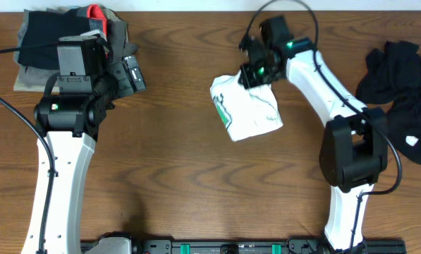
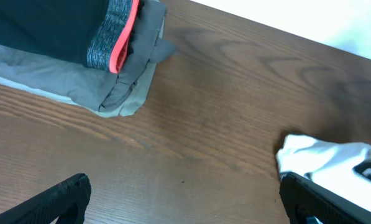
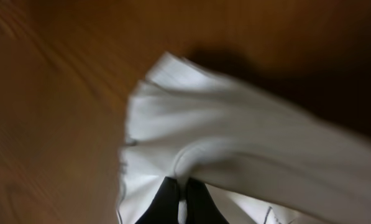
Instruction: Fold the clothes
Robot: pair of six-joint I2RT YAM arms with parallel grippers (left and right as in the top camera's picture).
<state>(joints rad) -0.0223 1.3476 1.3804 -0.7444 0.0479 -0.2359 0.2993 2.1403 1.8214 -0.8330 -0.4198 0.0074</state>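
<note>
A crumpled white T-shirt [image 1: 249, 113] with small dark and green print lies on the wooden table, right of centre. My right gripper [image 1: 256, 76] is at its far edge and is shut on a fold of the white fabric [image 3: 235, 143]; in the right wrist view the gripper [image 3: 183, 186] pinches cloth between its dark fingers. A heap of black garments with white patches [image 1: 404, 92] lies at the right edge. My left gripper [image 1: 131, 74] is open over bare wood at the upper left, far from the T-shirt [image 2: 334, 165], and holds nothing [image 2: 185, 183].
A folded stack of grey, black and red-trimmed garments [image 1: 62, 42] sits in the far left corner, beside the left arm, and shows in the left wrist view [image 2: 79, 50]. Bare wooden table [image 1: 182, 176] lies between the two arms.
</note>
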